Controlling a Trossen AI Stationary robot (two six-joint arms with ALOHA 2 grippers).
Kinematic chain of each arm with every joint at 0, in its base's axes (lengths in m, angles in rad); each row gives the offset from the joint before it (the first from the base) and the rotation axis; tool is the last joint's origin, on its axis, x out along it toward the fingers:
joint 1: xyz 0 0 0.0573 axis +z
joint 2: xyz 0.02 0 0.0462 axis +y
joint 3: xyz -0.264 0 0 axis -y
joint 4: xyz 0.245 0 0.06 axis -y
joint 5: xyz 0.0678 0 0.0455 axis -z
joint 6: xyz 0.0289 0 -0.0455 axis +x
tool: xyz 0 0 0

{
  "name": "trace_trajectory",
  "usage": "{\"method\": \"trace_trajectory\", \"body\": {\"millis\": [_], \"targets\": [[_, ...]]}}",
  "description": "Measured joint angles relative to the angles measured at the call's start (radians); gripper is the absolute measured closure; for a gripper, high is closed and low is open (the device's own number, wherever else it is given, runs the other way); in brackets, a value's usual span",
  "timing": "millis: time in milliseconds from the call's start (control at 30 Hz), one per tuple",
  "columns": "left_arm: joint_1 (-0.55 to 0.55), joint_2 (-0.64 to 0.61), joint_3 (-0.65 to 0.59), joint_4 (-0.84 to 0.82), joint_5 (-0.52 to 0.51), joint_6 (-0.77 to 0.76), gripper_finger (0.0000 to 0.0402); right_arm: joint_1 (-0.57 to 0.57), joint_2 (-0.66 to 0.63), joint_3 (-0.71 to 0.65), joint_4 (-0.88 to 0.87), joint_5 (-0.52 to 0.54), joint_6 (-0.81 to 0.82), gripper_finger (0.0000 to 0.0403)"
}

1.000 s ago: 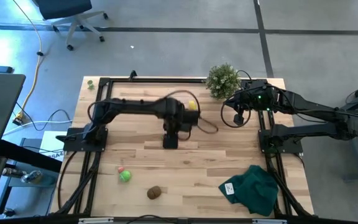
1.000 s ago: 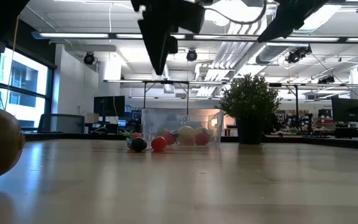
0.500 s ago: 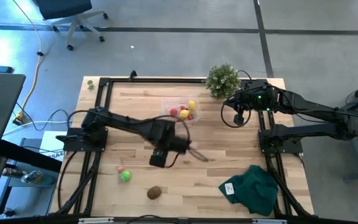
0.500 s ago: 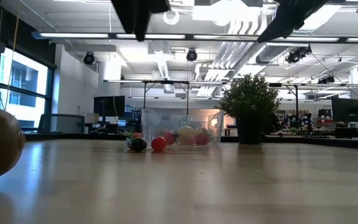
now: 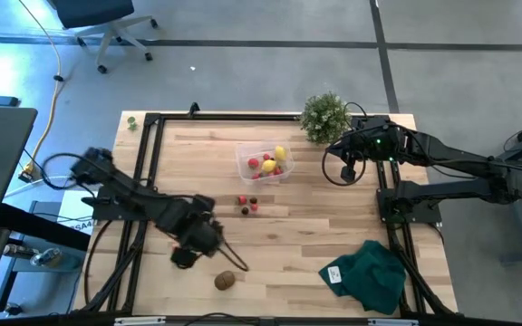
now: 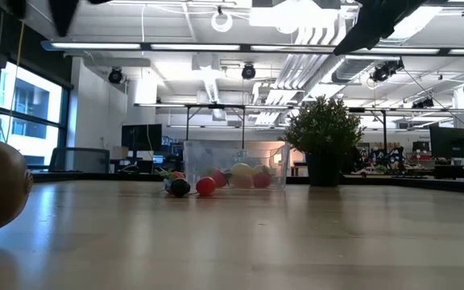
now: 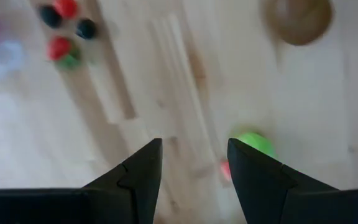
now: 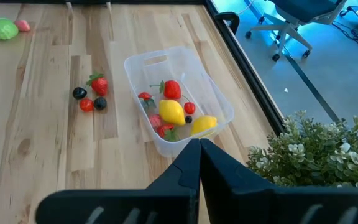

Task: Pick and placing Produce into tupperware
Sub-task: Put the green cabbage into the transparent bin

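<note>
The clear tupperware stands on the far middle of the table with two yellow lemons and red berries inside. A few red and dark berries lie loose just near of it. The brown kiwi lies near the near edge. The green ball rests beside a small pink piece. My left gripper hangs open above the ball and hides it in the high view. My right gripper is shut and waits at the far right.
A bushy potted plant stands at the far edge, right of the tupperware. A dark green cloth lies at the near right corner. Bare wood shows across the table's middle. Black frame rails run along the left and right sides.
My left arm has swung from over the tupperware toward the table's near left, ending above the green ball. The tupperware and the loose berries, hidden under it before, show in the high view now. Nothing on the table has moved.
</note>
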Motion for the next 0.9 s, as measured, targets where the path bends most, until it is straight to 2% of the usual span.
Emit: {"method": "trace_trajectory", "body": {"millis": [167,333,500,700,900], "targets": [[-0.064,-0.163,-0.208,0.131,0.079,-0.079,0.0232,0.000,0.000,0.000,0.000,0.000,0.000,0.0402],[-0.133,-0.257,-0.339,0.170,0.115,-0.061,0.0232,0.000,0.000,0.000,0.000,0.000,0.000,0.0402],[-0.181,-0.273,-0.436,0.202,0.138,-0.022,0.0232,0.000,0.000,0.000,0.000,0.000,0.000,0.0402],[-0.184,-0.272,-0.581,0.416,0.235,0.012,0.0232,0.000,0.000,0.000,0.000,0.000,0.000,0.0402],[-0.184,-0.272,-0.649,0.536,0.236,0.074,0.0232,0.000,0.000,0.000,0.000,0.000,0.000,0.0402]]}}
